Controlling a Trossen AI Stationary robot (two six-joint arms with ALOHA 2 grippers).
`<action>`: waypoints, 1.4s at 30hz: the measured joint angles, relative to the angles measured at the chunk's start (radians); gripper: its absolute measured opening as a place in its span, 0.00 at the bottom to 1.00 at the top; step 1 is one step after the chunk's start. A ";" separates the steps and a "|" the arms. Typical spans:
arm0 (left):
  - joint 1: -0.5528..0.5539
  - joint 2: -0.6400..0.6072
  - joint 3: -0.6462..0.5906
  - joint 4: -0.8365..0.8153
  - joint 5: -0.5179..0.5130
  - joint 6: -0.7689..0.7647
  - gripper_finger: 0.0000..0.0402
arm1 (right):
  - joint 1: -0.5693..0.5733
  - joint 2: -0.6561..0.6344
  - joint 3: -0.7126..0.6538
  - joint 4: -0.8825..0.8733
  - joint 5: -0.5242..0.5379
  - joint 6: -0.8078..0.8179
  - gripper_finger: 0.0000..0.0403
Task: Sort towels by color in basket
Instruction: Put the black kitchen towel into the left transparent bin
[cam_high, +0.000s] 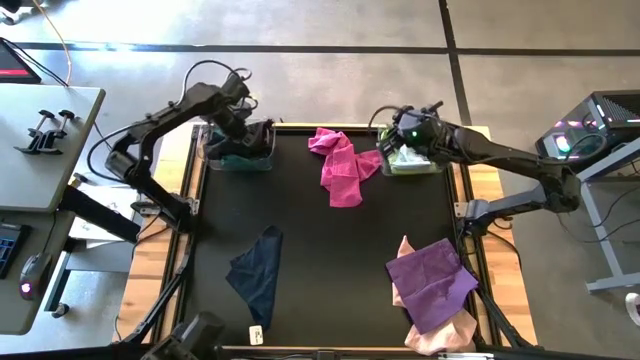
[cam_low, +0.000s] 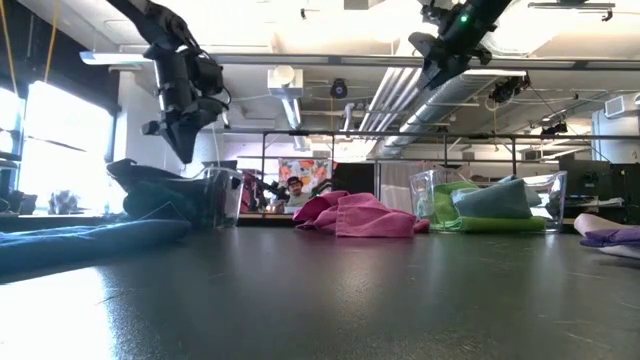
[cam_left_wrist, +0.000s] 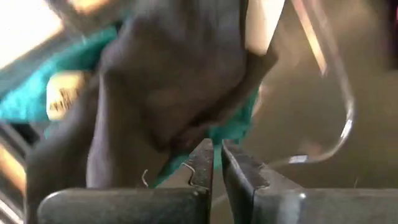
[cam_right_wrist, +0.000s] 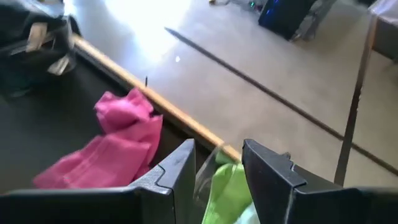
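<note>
Both arms bent toward twelve o'clock: left gripper (cam_left_wrist: 216, 163) pinched closed above the black towel (cam_left_wrist: 168, 74), right gripper (cam_right_wrist: 217, 163) parted over the lime towel (cam_right_wrist: 230, 193).

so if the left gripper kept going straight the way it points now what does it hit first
Most likely the dark towel heaped in the left clear basket. The left gripper, fingers nearly shut and holding nothing, hangs just above it and points down into it, with teal cloth underneath. Depth is hard to judge.

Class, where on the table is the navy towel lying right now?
In the high view the navy towel lies loose on the table's near left part, across from the purple towel and apart from both grippers.
</note>
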 joint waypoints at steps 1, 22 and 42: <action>-0.003 0.006 -0.001 -0.014 -0.018 -0.002 0.03 | -0.012 0.002 0.000 0.030 0.000 -0.018 0.32; 0.011 0.297 0.070 -0.136 -0.078 0.088 0.00 | -0.190 0.010 0.000 0.130 -0.038 -0.144 0.32; 0.062 0.164 -0.050 -0.085 -0.290 -0.049 0.00 | -0.315 0.082 0.000 0.314 -0.218 -0.201 0.32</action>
